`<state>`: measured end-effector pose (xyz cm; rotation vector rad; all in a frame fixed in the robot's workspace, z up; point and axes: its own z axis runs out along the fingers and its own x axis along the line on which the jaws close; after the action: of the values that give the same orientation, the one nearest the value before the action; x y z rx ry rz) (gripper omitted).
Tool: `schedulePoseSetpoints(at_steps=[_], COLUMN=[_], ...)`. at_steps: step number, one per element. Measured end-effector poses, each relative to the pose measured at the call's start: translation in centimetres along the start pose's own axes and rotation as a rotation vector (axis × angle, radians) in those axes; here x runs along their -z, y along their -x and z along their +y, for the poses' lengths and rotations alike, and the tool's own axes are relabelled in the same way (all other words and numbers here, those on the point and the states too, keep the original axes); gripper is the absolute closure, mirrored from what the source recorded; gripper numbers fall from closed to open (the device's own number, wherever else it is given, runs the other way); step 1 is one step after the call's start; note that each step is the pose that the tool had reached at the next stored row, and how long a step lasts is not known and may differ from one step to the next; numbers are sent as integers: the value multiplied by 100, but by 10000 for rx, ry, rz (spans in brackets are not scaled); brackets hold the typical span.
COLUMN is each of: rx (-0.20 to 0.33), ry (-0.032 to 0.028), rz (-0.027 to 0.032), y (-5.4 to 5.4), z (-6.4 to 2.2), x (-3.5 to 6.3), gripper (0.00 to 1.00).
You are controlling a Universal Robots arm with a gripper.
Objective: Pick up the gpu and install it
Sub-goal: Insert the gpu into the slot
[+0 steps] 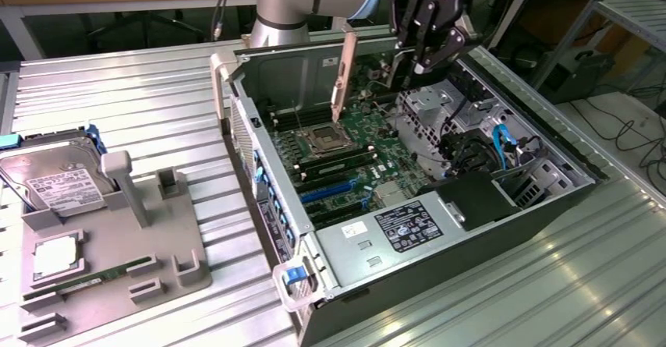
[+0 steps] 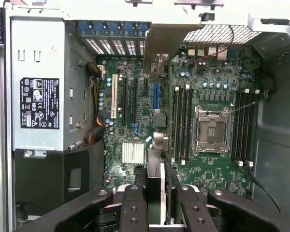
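Above the open computer case (image 1: pixel 437 285) hung one pincer (image 1: pixel 422 65), its two fingers closed partway and gripping the gpu (image 1: pixel 364 65) — a single green card held on edge above the board, with its one pale bracket (image 1: pixel 341 74) hanging down at the end away from the pincer. In the wrist view the pincer (image 2: pixel 158 200) clamped the gpu (image 2: pixel 154 179) edge-on over the green motherboard (image 2: pixel 208 179), where one empty CPU socket (image 2: pixel 211 129) sat between two banks of memory slots. Near them lay one white expansion slot (image 2: pixel 113 96) and one finned heat sink (image 2: pixel 133 152). One power supply (image 2: pixel 38 58) with a black label sat in a corner of the case. The case rested on the ribbed metal counter (image 1: pixel 136 97). Toward the counter's edge at the exterior view's left stood one grey holder (image 1: pixel 156 230) carrying three parts — one hard drive (image 1: pixel 58 179), one processor (image 1: pixel 58 257) and one green memory stick (image 1: pixel 93 281).
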<state>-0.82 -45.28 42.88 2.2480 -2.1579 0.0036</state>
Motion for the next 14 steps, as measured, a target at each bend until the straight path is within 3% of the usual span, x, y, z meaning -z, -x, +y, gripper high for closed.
schedulePoseSetpoints(at_steps=[14], rx=[-2], ry=[0], rz=[0], y=[1], z=[-1], x=[-69], gripper=[73])
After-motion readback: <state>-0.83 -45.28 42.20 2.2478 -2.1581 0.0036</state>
